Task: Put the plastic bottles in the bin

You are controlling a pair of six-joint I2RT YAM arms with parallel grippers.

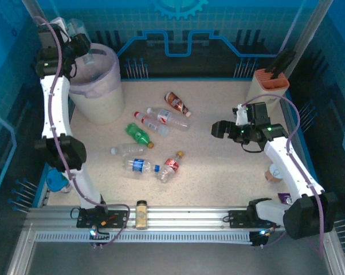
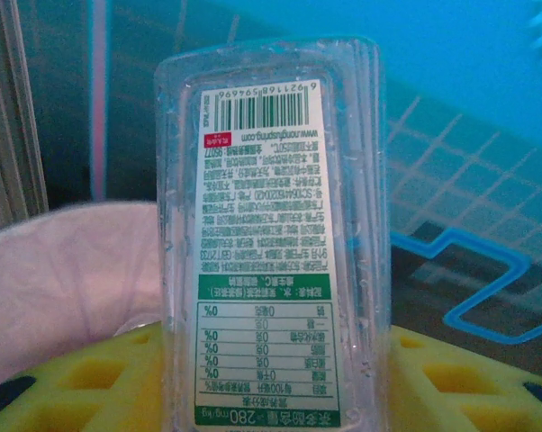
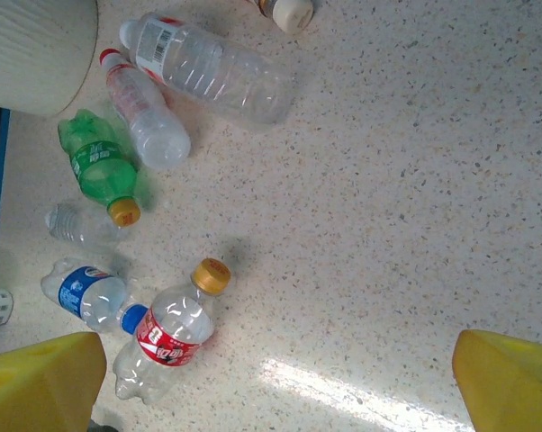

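Cream bin (image 1: 104, 106) seen from above has the left gripper (image 1: 79, 41) only at its far rim; the left wrist shows jaws clamped on a labelled bottle (image 2: 271, 243) beside the pink liner (image 2: 64, 288), so a release could miss; and the right gripper (image 3: 280, 387), jaws apart, hovers over bare table to the right of the loose bottles (image 3: 208, 76).

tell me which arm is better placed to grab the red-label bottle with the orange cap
Right. The right gripper hangs open near the red-label bottle; the left gripper is up by the bin, shut on a clear bottle.
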